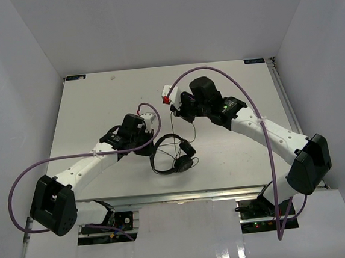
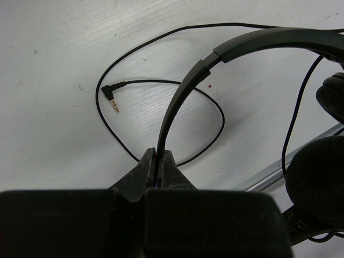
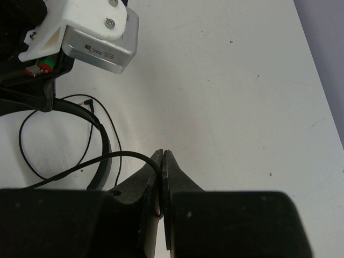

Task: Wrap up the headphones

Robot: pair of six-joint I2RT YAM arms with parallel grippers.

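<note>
White table (image 1: 98, 105), grey walls (image 1: 163, 21) | left fingers (image 2: 145, 169) pinch headphones (image 1: 184, 163) headband (image 2: 258, 40) | right fingers (image 3: 174, 177) pinch cord (image 3: 134, 154)

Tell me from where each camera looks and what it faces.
Top external: above and behind, looking down at the table; left arm and right arm show.
Left wrist: on left arm, faces headband pinched in left hand.
Right wrist: on right arm, faces cord pinched in right hand.
Shared: both wrist views show the plug.
</note>
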